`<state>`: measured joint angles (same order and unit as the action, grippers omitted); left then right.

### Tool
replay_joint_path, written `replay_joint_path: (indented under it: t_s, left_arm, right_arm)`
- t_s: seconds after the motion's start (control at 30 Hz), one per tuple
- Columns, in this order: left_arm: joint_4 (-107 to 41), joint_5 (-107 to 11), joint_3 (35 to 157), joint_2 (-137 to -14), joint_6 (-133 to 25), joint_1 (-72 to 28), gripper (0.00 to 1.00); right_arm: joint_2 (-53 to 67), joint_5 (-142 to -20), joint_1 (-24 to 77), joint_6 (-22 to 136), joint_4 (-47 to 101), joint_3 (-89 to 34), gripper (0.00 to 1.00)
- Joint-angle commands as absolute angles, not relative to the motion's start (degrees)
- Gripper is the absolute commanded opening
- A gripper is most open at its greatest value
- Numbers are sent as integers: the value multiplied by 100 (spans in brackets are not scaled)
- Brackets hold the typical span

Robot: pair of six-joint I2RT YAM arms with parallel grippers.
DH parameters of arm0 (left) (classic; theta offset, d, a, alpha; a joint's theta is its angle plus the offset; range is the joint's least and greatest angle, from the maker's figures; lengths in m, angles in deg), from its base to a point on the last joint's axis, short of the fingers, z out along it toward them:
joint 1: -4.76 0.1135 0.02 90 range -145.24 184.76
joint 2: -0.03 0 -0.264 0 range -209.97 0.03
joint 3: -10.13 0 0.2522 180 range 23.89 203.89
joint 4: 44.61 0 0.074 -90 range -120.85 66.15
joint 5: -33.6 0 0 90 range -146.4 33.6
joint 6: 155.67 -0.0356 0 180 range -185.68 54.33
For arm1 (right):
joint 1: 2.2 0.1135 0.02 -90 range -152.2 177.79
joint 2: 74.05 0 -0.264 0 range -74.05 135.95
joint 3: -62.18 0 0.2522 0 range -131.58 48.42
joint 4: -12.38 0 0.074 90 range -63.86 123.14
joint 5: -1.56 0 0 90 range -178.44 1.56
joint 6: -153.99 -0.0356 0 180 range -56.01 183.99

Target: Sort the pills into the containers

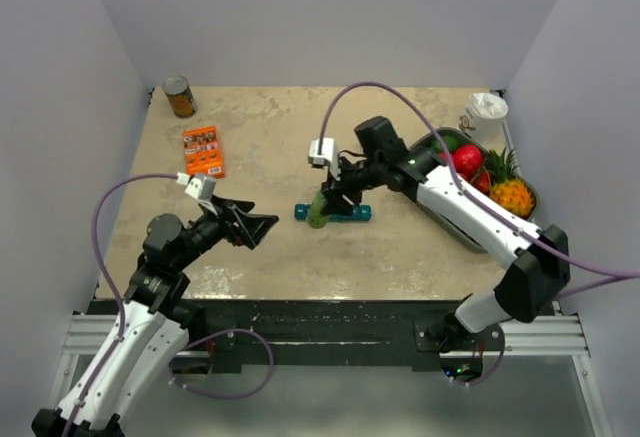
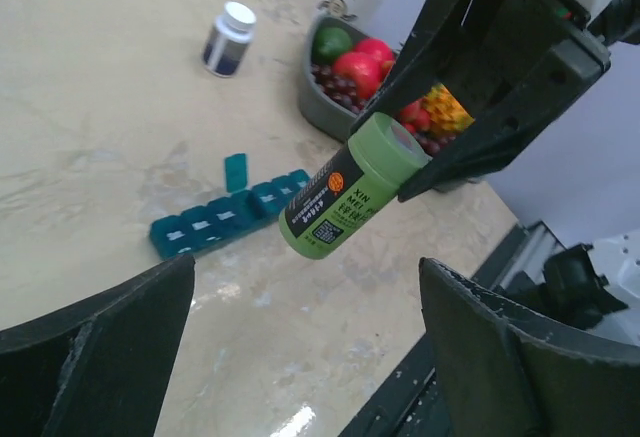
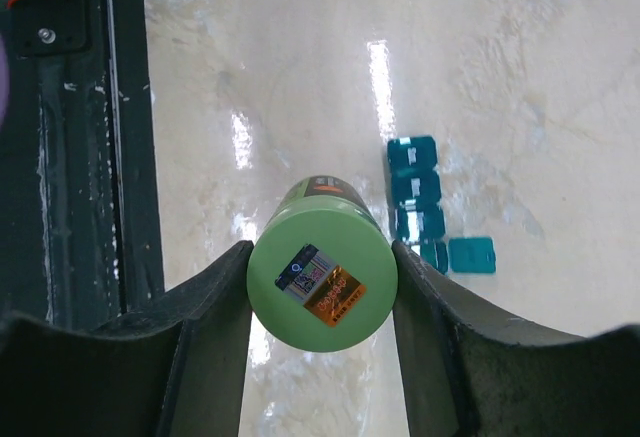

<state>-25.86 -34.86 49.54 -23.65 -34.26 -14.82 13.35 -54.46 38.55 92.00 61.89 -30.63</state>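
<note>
The teal pill organiser (image 1: 345,214) lies mid-table. It also shows in the left wrist view (image 2: 215,219) and the right wrist view (image 3: 415,192), with one lid (image 3: 471,255) flipped open. My right gripper (image 1: 328,200) is shut on a green pill bottle (image 3: 322,279) at its cap end. It holds the bottle tilted, above the table, just in front of the organiser's left end (image 2: 345,192). My left gripper (image 2: 305,302) is open and empty, hovering left of the bottle and pointing at it. No loose pills are visible.
A grey fruit tray (image 2: 322,107) with fruit stands at the right. A small dark bottle with a white cap (image 2: 228,40) stands behind the organiser. A tin can (image 1: 180,96) and an orange box (image 1: 203,150) are at the back left. A white cup (image 1: 487,109) is at the back right.
</note>
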Motion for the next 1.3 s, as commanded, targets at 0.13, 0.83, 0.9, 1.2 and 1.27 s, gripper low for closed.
replay_joint_path:
  t_s: [0.13,0.83,0.9,1.2,1.27]
  left_arm:
    - [-4360,-3283,4956,-3617,-4149,-3079,100]
    - [-5800,-5068,4156,-4664,-5565,-5351,100]
    - [-5880,-5174,4060,-4664,-5679,-5447,100]
    - [-6283,-5623,4191,-5287,-6119,-5816,100]
    - [-6372,-6035,4287,-5524,-6320,-5948,100]
  right_arm:
    - [304,-4230,2970,9396,6025,-2190,5]
    - [-171,-3465,2276,9440,5813,-1205,5]
    - [-171,-3456,2276,9422,5796,-1188,5]
    - [-48,-3289,2267,9334,5778,-1240,5]
    - [-39,-3237,2267,9334,5787,-1240,4]
